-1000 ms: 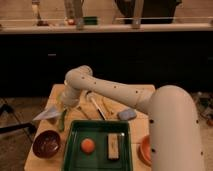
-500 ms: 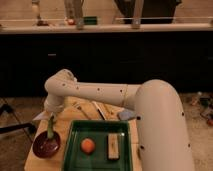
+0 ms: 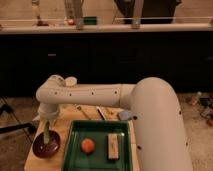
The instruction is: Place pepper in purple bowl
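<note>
The pepper (image 3: 46,134) is a slender green chili that hangs upright, with its lower end over the purple bowl (image 3: 38,148). The bowl is round and dark maroon and sits at the front left corner of the wooden table (image 3: 61,125). My gripper (image 3: 47,123) is straight above the bowl at the end of the white arm (image 3: 90,95), shut on the top of the pepper. The arm's bulk hides the right side of the table.
A green tray (image 3: 98,129) lies right of the bowl, holding an orange fruit (image 3: 87,145) and a beige bar (image 3: 113,146). A blue-grey object (image 3: 126,115) and thin utensils (image 3: 100,112) lie behind the tray. Dark cabinets stand behind the table.
My gripper swung left from above the tray to over the purple bowl, carrying the pepper.
</note>
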Robot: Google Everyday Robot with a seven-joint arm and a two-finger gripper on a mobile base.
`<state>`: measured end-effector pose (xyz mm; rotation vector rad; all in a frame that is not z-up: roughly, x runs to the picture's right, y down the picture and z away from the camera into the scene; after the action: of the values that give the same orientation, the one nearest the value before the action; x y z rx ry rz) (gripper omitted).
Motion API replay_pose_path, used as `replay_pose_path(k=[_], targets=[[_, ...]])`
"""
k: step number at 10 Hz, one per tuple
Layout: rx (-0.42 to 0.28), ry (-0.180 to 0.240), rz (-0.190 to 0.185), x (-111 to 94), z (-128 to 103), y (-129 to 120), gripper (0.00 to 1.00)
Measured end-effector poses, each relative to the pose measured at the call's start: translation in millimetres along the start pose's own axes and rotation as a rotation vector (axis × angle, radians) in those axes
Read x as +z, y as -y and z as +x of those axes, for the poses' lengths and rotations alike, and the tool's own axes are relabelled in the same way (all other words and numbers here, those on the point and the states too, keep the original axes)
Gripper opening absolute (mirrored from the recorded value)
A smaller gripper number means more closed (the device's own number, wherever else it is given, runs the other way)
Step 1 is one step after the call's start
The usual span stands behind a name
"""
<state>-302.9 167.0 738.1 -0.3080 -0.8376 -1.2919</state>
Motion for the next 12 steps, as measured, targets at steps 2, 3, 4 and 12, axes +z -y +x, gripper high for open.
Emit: replay_pose_path(k=[2,3,4,12], targets=[[0.016,-0.031,0.021,4.1,-3.8,3.1,0.0],[0.025,-0.052,0.033,5.1,-3.6,2.6,0.0],[0.028,-0.064,0.04,5.7,-4.0,3.3,0.0],[0.04,-0.114,0.034,6.1,-7.2,3.3,0.03]])
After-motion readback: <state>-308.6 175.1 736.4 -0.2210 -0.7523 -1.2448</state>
